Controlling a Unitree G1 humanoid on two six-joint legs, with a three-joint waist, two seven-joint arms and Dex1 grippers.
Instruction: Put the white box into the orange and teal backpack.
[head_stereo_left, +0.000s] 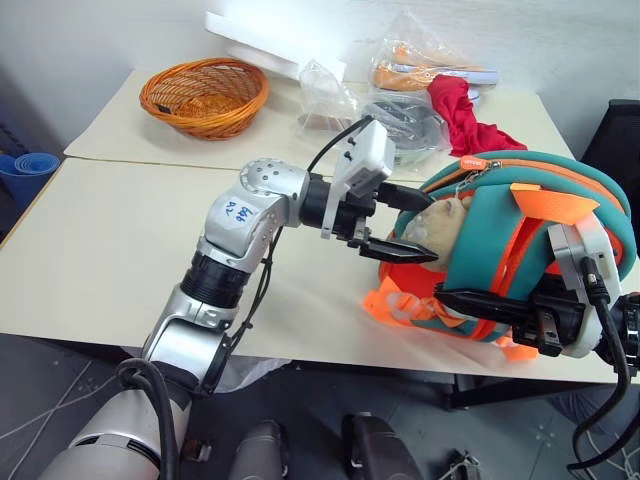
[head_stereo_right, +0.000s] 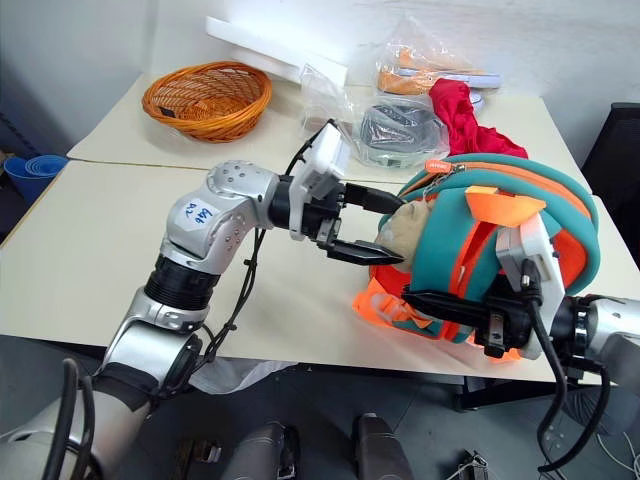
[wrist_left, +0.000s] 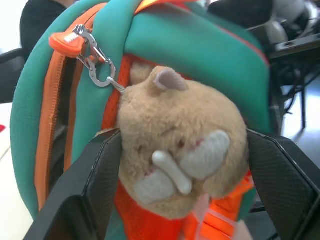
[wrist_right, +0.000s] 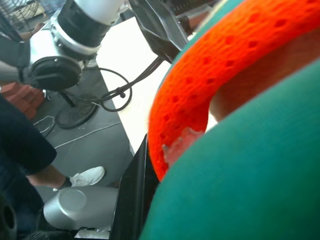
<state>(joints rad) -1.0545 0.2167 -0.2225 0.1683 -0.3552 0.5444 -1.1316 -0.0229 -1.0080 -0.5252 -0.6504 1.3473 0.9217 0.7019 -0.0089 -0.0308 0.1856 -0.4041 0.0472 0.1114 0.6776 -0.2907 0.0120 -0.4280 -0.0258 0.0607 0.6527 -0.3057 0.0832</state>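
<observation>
The orange and teal backpack lies at the table's right front edge, with a beige plush toy clipped to its near-left side. My left gripper reaches in level from the left. It is open, with one black finger on each side of the plush toy and not pressing it. My right gripper lies against the backpack's lower front. Its jaws are shut on the fabric beside an orange mesh strap. The white box is out of view.
An orange wicker basket stands at the back left. A white foam slab lies behind it, and clear plastic bags and a red cloth crowd the back right. A black chair stands at the far right. A person's shoe rests on the floor.
</observation>
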